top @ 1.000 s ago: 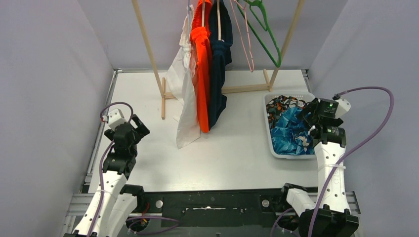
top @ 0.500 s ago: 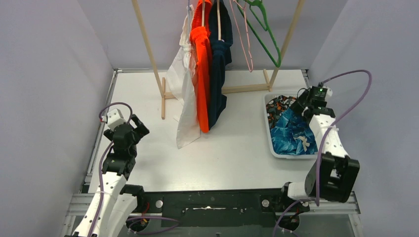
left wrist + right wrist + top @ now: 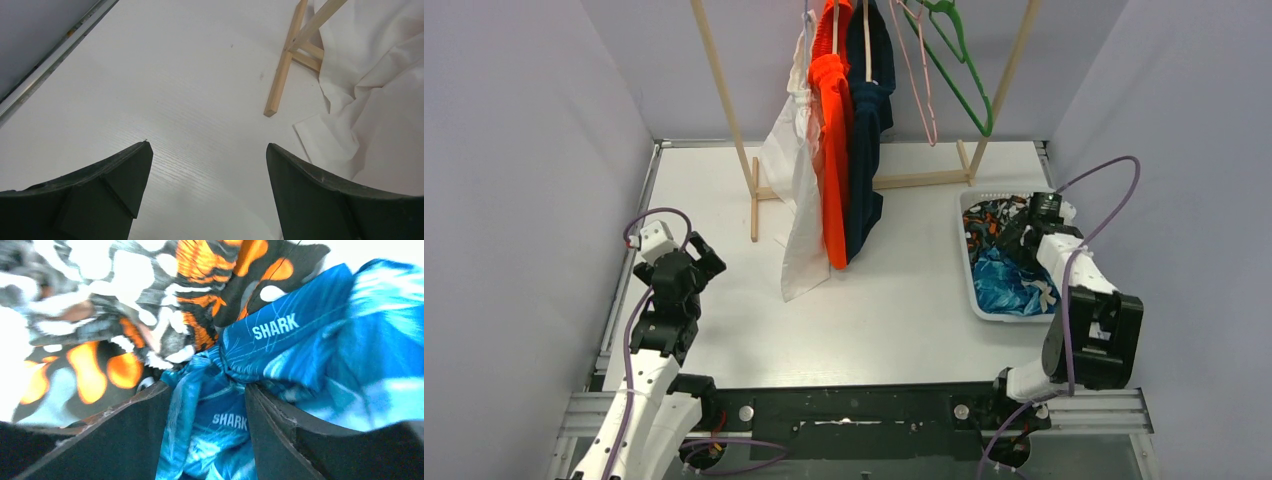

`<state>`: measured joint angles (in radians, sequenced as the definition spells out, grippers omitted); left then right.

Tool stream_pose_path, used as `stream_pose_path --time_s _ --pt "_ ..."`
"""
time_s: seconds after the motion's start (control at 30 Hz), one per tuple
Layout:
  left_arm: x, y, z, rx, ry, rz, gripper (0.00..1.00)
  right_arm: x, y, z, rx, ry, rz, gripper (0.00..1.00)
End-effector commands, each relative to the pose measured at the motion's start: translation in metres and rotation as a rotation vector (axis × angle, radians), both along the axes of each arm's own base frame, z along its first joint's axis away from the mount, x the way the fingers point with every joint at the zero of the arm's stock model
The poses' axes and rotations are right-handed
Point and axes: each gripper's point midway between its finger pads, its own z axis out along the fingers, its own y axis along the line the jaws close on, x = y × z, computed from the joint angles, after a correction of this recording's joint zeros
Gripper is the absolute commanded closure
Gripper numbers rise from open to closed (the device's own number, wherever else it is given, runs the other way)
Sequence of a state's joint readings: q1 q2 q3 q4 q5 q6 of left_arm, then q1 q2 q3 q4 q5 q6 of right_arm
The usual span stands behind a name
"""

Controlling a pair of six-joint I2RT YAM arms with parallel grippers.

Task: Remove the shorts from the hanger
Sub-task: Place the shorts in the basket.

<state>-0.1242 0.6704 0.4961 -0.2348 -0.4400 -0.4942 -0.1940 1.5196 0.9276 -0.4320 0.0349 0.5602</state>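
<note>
Three pairs of shorts hang on the wooden rack: white, bright orange and dark navy. The blue leaf-patterned shorts and the camouflage shorts lie in the white basket. My right gripper is down in the basket. In the right wrist view the right gripper has its jaws partly open around a bunched fold of the blue shorts, next to the camouflage shorts. My left gripper is open and empty over the table. The left wrist view shows the left gripper facing the white shorts.
The rack's wooden foot lies on the table ahead of the left gripper. An empty pink hanger and a green hanger hang at the rack's right end. Grey walls close in both sides.
My right arm has lowered its gripper into the middle of the basket, onto the blue shorts. The left arm has not moved.
</note>
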Motion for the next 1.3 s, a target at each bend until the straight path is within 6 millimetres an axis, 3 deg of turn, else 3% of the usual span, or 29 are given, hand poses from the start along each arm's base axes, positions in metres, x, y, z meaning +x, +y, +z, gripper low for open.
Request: stream_pose_path --time_s 0.0,0.1,0.2,0.3,0.37,0.5,0.6,0.7,0.87,0.97,1.07,1.13,1.27 --pt "0.007 -0.002 0.015 -0.018 -0.067 -0.007 0.15 0.016 -0.011 0.099 -0.112 -0.220 0.029 0.40" --pt "0.007 -0.002 0.015 -0.018 -0.065 -0.008 0.15 0.010 -0.004 0.130 -0.111 -0.312 0.053 0.35" --pt "0.007 -0.002 0.015 -0.019 -0.067 -0.009 0.15 0.001 0.009 0.126 -0.071 -0.354 0.081 0.35" --pt "0.007 -0.002 0.016 -0.018 -0.068 -0.007 0.15 -0.015 0.033 0.083 0.055 -0.286 0.118 0.39" --pt "0.007 -0.002 0.016 -0.019 -0.067 -0.010 0.15 -0.029 0.038 0.047 0.090 -0.208 0.091 0.42" --pt "0.007 -0.003 0.016 -0.021 -0.068 -0.013 0.15 -0.055 0.024 -0.015 0.048 -0.009 0.019 0.48" --pt "0.007 -0.003 0.016 -0.021 -0.066 -0.015 0.15 -0.058 0.015 -0.029 0.014 0.086 0.017 0.51" --pt "0.007 -0.003 0.016 -0.021 -0.067 -0.013 0.15 -0.046 0.015 -0.007 -0.006 0.039 0.027 0.52" --pt "0.006 -0.003 0.015 -0.021 -0.063 -0.011 0.15 -0.030 0.022 0.068 -0.034 -0.175 0.068 0.39" --pt "0.007 -0.003 0.015 -0.022 -0.062 -0.014 0.15 -0.031 0.020 0.108 -0.072 -0.285 0.067 0.31" --pt "0.007 -0.003 0.015 -0.023 -0.063 -0.015 0.15 -0.037 0.023 0.134 -0.084 -0.373 0.082 0.23" --pt "0.007 -0.004 0.015 -0.024 -0.063 -0.018 0.15 -0.038 0.035 0.145 -0.057 -0.435 0.145 0.21" --pt "0.008 -0.005 0.015 -0.026 -0.063 -0.023 0.15 -0.040 0.082 0.153 0.093 -0.572 0.353 0.13"
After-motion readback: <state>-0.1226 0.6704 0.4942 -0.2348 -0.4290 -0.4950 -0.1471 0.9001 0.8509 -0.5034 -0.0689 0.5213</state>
